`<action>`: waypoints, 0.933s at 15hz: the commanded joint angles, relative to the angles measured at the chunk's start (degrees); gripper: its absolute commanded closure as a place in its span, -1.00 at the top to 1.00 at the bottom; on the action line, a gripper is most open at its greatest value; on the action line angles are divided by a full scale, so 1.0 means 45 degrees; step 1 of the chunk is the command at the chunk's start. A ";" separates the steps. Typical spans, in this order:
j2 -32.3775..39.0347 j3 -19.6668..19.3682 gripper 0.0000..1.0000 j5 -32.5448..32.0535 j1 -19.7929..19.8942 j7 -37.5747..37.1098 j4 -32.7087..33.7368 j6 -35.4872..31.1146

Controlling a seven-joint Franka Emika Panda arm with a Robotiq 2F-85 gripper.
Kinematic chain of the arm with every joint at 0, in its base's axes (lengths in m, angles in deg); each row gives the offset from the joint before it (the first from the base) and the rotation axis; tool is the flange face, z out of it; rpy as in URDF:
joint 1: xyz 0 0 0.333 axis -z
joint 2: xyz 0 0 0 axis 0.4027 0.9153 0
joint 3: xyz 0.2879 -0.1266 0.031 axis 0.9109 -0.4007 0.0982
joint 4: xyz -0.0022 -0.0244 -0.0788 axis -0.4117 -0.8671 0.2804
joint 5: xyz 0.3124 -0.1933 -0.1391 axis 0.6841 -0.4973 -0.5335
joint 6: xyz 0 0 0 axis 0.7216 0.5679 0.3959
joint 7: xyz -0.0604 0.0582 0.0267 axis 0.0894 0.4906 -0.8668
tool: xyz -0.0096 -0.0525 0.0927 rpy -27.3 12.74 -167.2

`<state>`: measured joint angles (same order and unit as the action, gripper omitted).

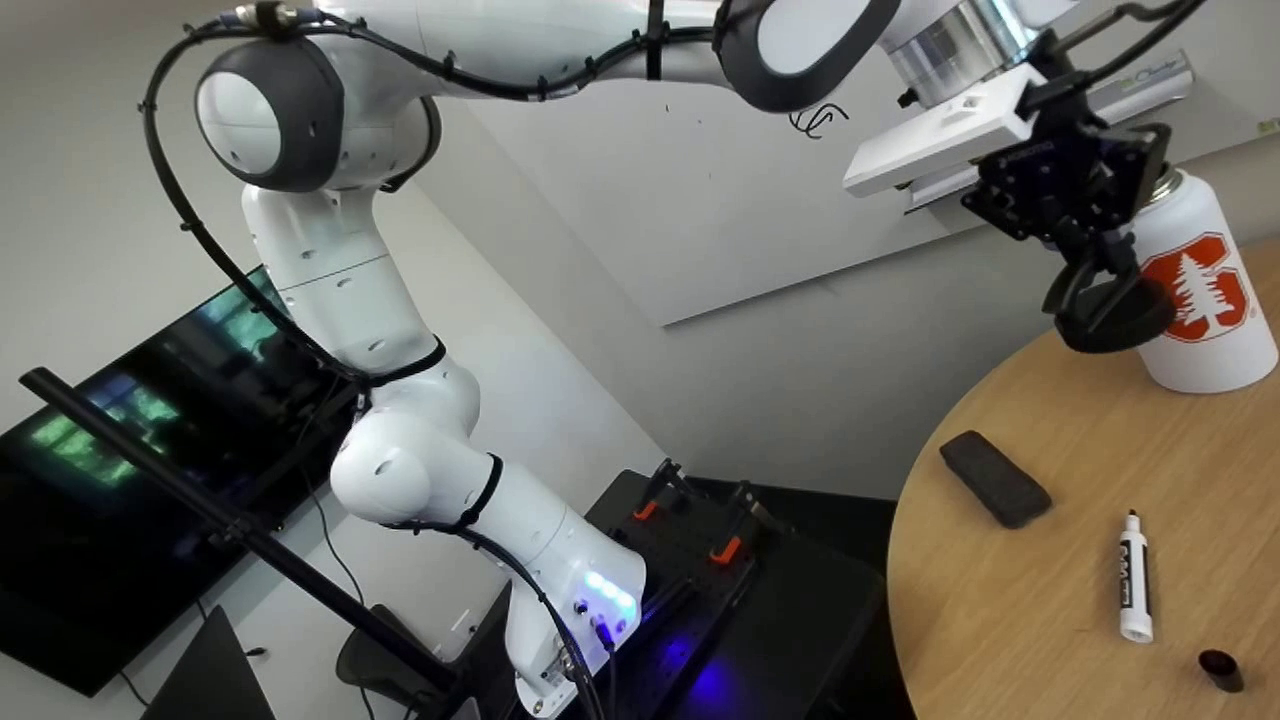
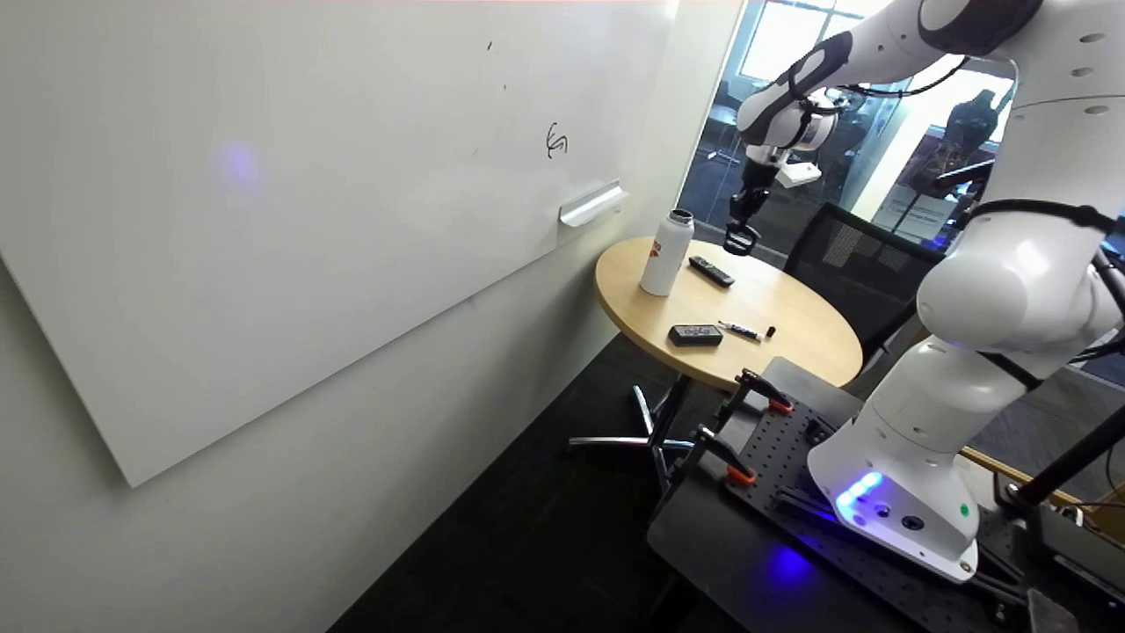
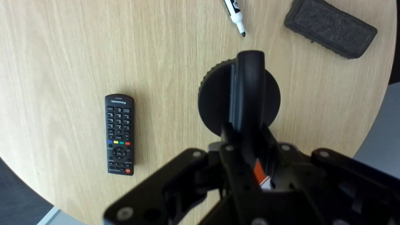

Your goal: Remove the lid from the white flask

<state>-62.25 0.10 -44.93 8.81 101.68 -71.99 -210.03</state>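
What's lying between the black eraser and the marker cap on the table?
The uncapped white marker lies between the eraser and the marker cap; both exterior views show it.

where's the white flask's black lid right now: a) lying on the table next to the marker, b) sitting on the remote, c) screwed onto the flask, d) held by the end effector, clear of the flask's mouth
d: the end effector grips the black lid by its loop handle, and the white flask stands with its mouth open.

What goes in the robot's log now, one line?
lid: off, in midair | white flask: standing, uncapped | fingers: gripping lid
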 commanded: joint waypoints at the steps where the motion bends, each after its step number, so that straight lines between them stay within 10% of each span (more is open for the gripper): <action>1: 0.0839 0.0058 -0.80 -0.0332 0.0488 0.1242 -0.0201 -0.1580; 14: 0.4088 0.2395 -0.77 -0.0340 0.3205 0.4313 0.0301 -0.4822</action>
<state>-45.20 9.68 -44.93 21.89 119.60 -71.56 -228.92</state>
